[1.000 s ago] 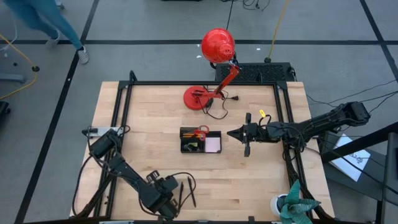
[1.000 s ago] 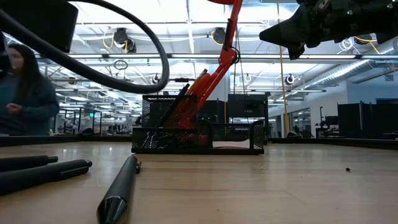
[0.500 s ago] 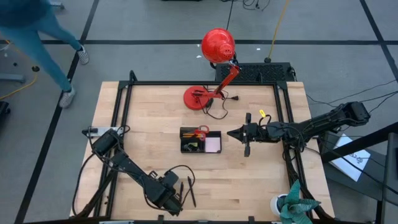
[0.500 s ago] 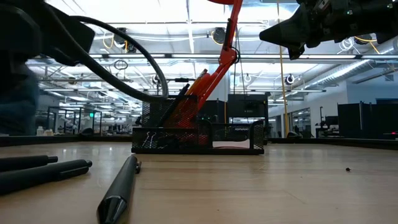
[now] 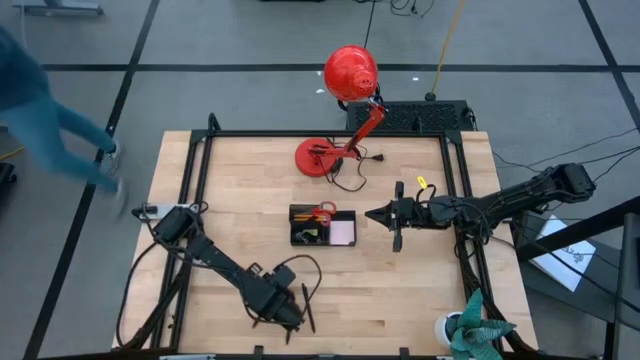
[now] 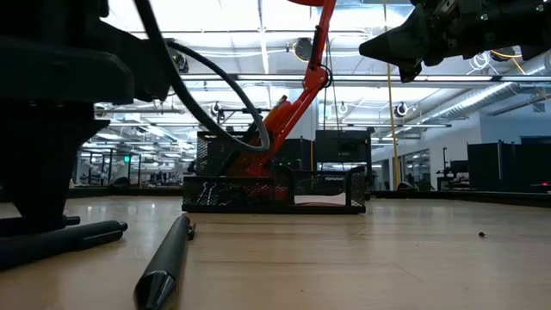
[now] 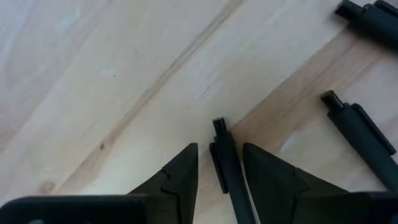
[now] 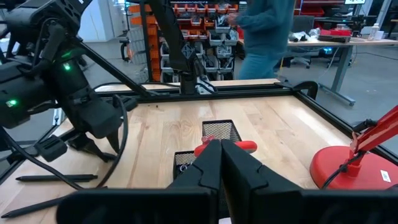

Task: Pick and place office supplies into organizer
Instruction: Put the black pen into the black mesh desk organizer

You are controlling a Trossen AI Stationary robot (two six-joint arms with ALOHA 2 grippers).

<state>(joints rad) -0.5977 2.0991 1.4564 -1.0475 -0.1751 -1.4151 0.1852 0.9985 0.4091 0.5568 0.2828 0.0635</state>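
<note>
Three black pens lie on the wood near the table's near edge (image 5: 306,305). My left gripper (image 7: 220,171) points down over them, open, one finger on each side of one pen (image 7: 225,163) with a narrow gap showing on both sides. The other two pens (image 7: 360,134) (image 7: 373,22) lie beside it. The black organizer (image 5: 322,227) stands mid-table holding red-handled scissors (image 5: 324,211) and a pink pad (image 5: 342,232). My right gripper (image 5: 372,214) hovers shut, level, to the right of the organizer.
A red desk lamp stands on its base (image 5: 318,157) at the far side, its cord trailing toward the organizer. Black frame rails (image 5: 200,160) run along the table's edges. A small yellow piece (image 5: 422,183) lies at the right. A person walks on the floor left of the table.
My left gripper has swung along the near edge toward the table's right, up to the pens, and has rolled a little about its own pointing line. Its finger gap looks unchanged. The pens have kept still. The person beside the table has walked on.
</note>
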